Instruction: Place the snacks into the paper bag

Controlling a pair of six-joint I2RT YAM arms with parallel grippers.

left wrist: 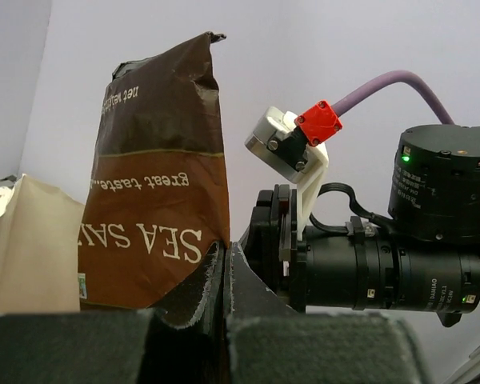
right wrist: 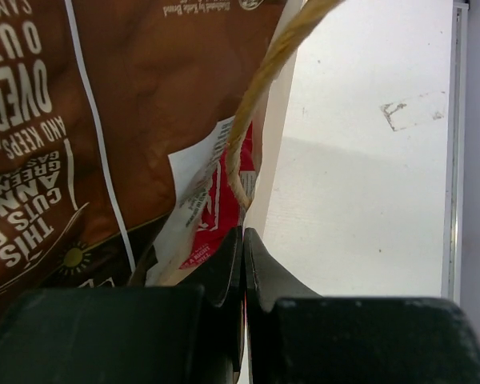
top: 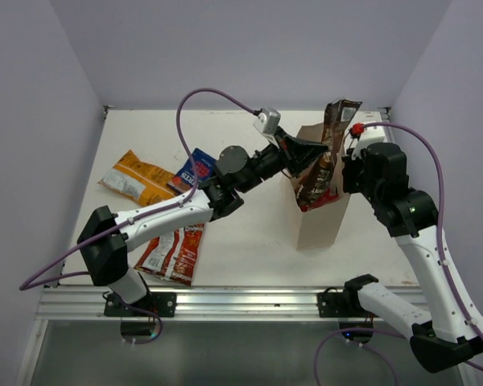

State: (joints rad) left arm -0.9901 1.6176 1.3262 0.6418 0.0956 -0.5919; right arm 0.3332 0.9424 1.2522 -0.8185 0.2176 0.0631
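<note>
Now, with the left gripper clamped on the dark brown crinkly foil packet half inside the tall beige kraft paper bag, whose rim the right gripper pinches, let go of it now so it drops deeper.
</note>
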